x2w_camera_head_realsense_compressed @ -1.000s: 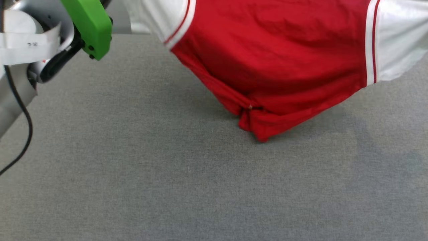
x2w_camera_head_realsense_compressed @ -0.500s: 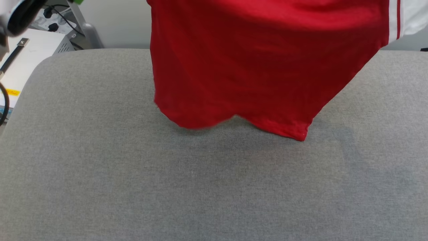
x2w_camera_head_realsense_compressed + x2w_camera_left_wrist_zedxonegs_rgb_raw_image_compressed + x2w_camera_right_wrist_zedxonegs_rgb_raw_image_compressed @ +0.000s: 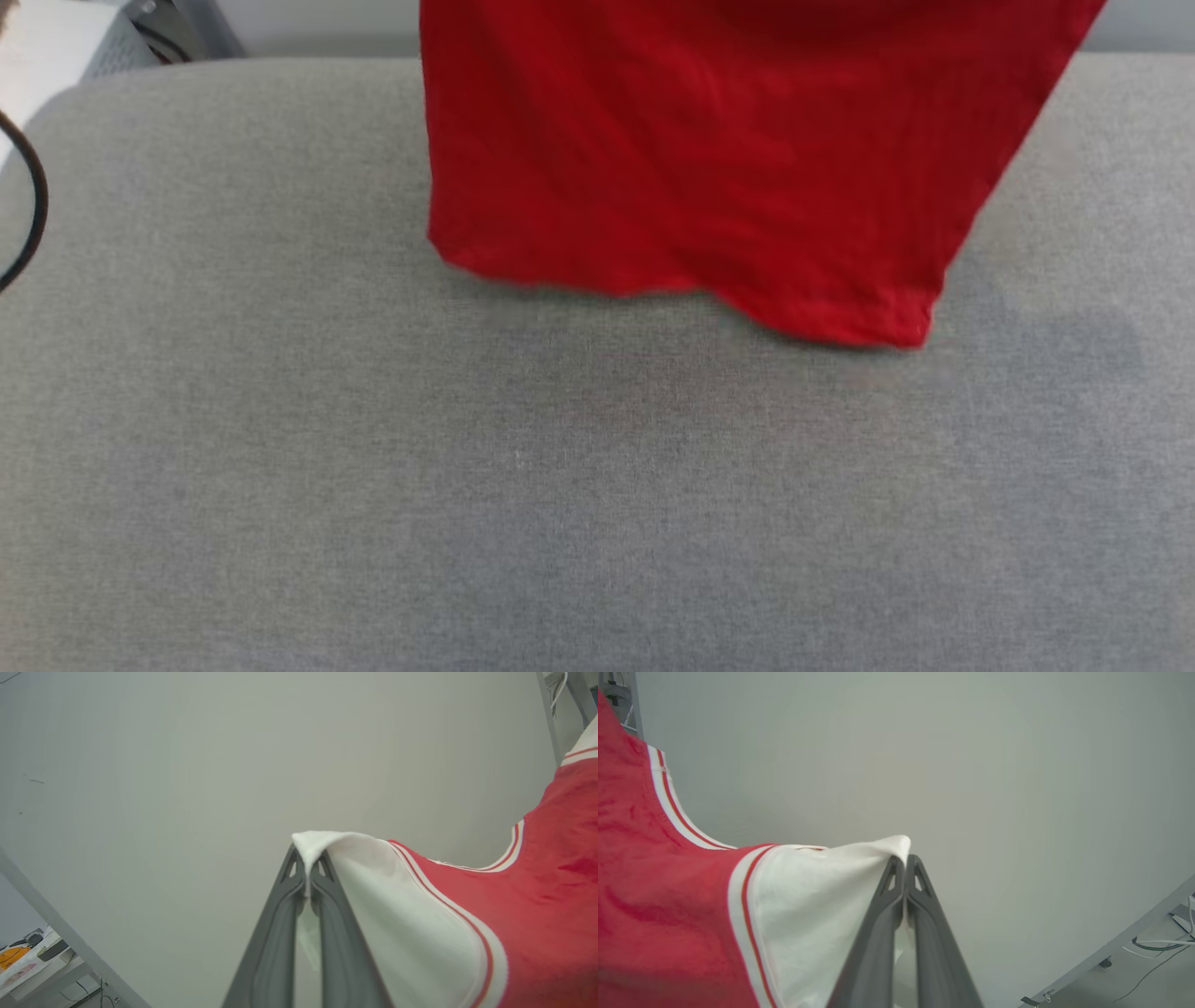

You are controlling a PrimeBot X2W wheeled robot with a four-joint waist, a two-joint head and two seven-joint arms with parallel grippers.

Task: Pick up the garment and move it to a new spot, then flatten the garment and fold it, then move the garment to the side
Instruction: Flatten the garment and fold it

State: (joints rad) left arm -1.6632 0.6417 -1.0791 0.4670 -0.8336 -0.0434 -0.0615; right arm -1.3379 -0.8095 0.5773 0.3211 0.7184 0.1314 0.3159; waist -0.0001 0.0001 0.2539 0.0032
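Red white-sleeved jersey T-shirt (image 3: 691,159) now hangs untwisted; left gripper (image 3: 307,859), right gripper (image 3: 904,861) pinch sleeves (image 3: 397,914); ready for lay-down.

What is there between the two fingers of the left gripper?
The white sleeve of the garment, pinched at its edge; the left wrist view shows the left gripper shut on it.

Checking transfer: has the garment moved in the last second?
Yes. Against the far-left corner of the table, the garment has shifted right, its hem spread wider.
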